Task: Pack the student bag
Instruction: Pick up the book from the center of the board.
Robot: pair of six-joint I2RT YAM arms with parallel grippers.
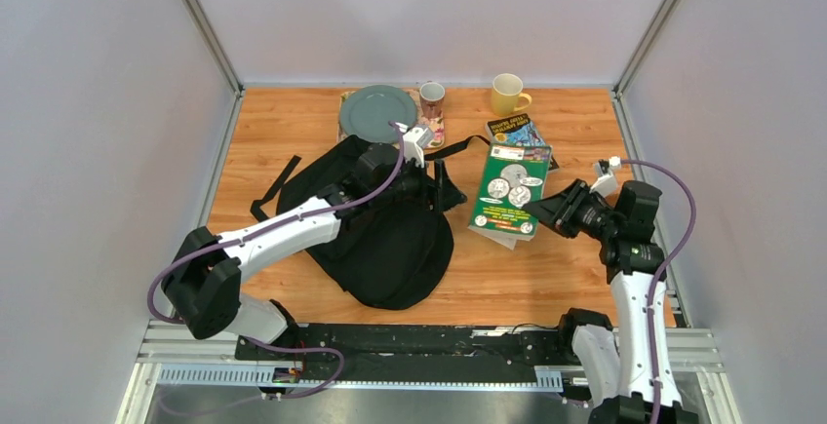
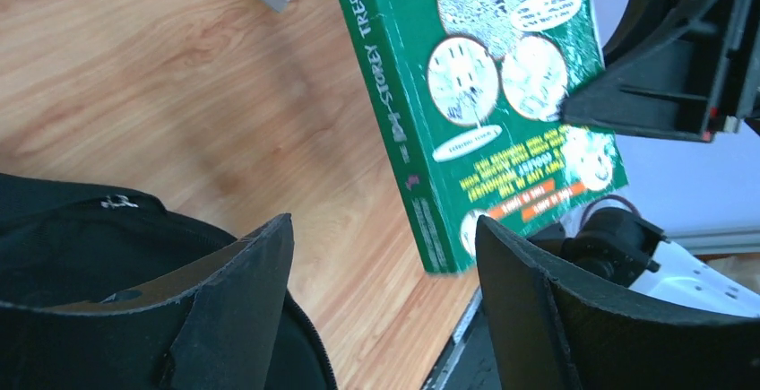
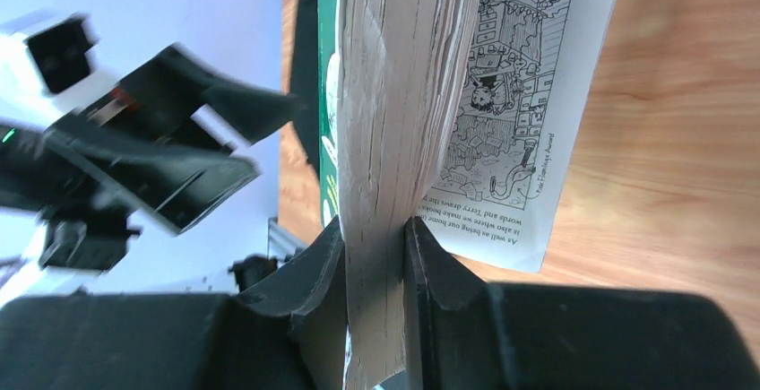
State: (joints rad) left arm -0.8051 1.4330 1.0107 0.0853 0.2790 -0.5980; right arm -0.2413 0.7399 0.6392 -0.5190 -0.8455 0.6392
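The student bag [image 1: 390, 249] lies on the left half of the table [image 1: 293, 117], and its straps [image 1: 276, 188] trail left and right across the wood. Along the back edge a plate [image 1: 378, 112], a brown mug [image 1: 431, 98] and a yellow mug [image 1: 507, 93] stand in a row and bar that side. The green book [image 1: 509, 190], pinched at its page edge by the right gripper [image 3: 375, 229], lies across the lane between bag and right arm, its far end at a second book [image 1: 517, 132]. The left gripper [image 2: 381, 229], fingers spread, sits at the bag's right edge, and a strip of bare wood separates it from the green book. Open wood lies at the near right and in the far left corner
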